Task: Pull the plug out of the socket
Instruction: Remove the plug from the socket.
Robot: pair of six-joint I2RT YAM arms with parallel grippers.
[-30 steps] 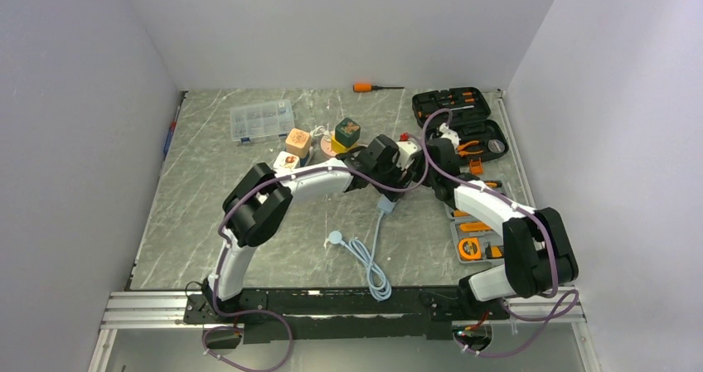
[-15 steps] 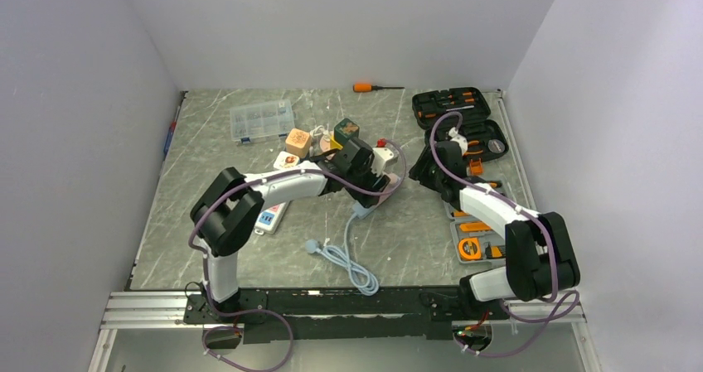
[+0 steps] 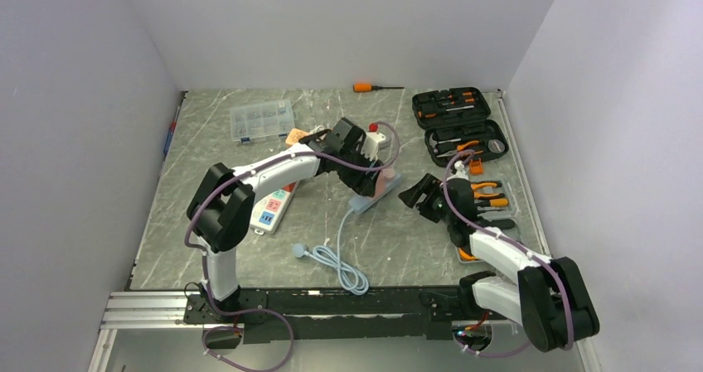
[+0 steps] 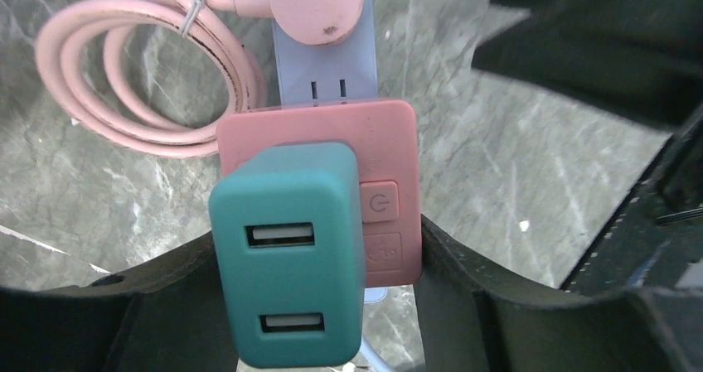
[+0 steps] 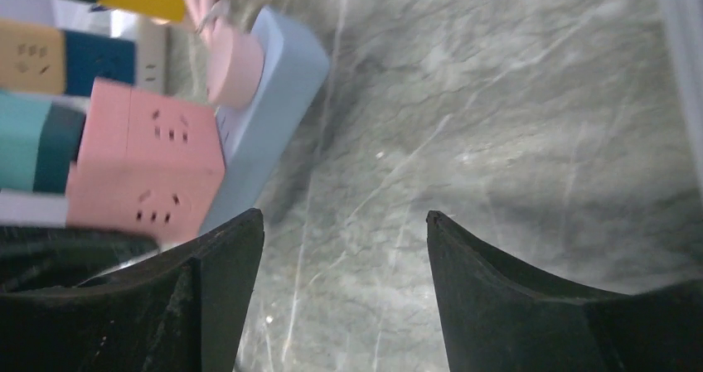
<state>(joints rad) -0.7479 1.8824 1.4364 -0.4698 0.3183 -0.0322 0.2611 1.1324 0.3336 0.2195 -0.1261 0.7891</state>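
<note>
In the left wrist view a teal two-port USB plug (image 4: 288,285) sits in a pink cube socket (image 4: 390,152). My left gripper (image 4: 317,248) is shut on the cube, one finger (image 4: 166,306) against each of its pink sides. The cube rests at the end of a light blue power strip (image 4: 327,70), which also carries a round pink plug (image 4: 317,3) with a coiled pink cord (image 4: 99,32). From above, my left gripper (image 3: 365,173) is over the strip (image 3: 380,194). My right gripper (image 3: 414,194) stands open and apart, to the right of the cube (image 5: 149,165).
The strip's pale blue cord (image 3: 348,252) trails toward the front. A white power strip (image 3: 272,208) lies at the left, with a clear organiser box (image 3: 262,122) behind it. An open tool case (image 3: 460,119), a tray of pliers (image 3: 489,194) and an orange screwdriver (image 3: 362,87) lie at right and back.
My right gripper has opened and pulled back to the front right, away from the socket. My left arm has carried the cube and blue strip leftward.
</note>
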